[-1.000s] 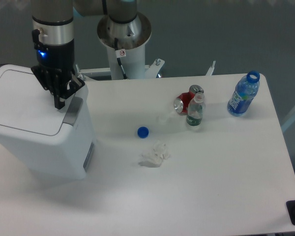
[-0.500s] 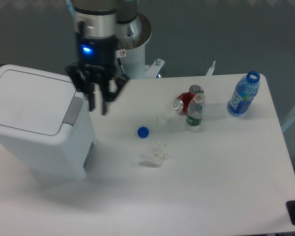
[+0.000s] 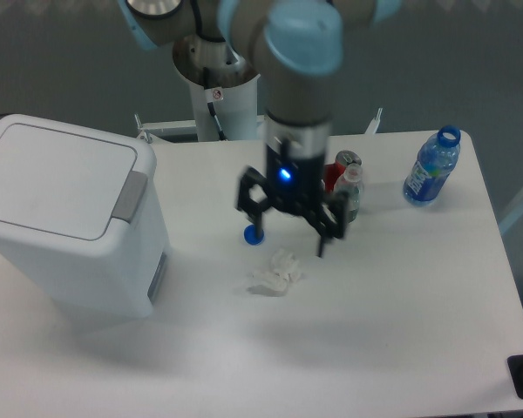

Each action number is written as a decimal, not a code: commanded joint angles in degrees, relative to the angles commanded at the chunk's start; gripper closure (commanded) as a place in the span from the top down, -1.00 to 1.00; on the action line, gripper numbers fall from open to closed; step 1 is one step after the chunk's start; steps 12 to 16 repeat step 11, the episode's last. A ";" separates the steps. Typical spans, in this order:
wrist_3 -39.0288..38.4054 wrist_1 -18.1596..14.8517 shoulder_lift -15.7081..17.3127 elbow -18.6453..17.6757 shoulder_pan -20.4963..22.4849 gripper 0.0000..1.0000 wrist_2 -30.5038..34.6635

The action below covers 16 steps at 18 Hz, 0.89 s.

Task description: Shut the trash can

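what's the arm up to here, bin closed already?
Looks so: the trash can sits at the table's left with its lid lying flat. The gripper is well away from it, open and empty, hanging over mid-table above the blue cap and crumpled tissue. Bottles and a can stand further right, untouched.

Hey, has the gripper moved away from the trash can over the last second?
Yes. The gripper has swung right, from over the trash can lid's edge to the table middle, now hanging open above the blue cap and crumpled tissue.
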 joint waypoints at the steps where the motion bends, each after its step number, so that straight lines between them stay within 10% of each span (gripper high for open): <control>1: 5.09 0.00 -2.02 0.61 -0.09 1.00 1.50; 7: 17.18 -0.53 -8.28 5.36 0.35 1.00 5.11; 16: 16.92 -0.62 -8.46 4.66 0.35 1.00 5.47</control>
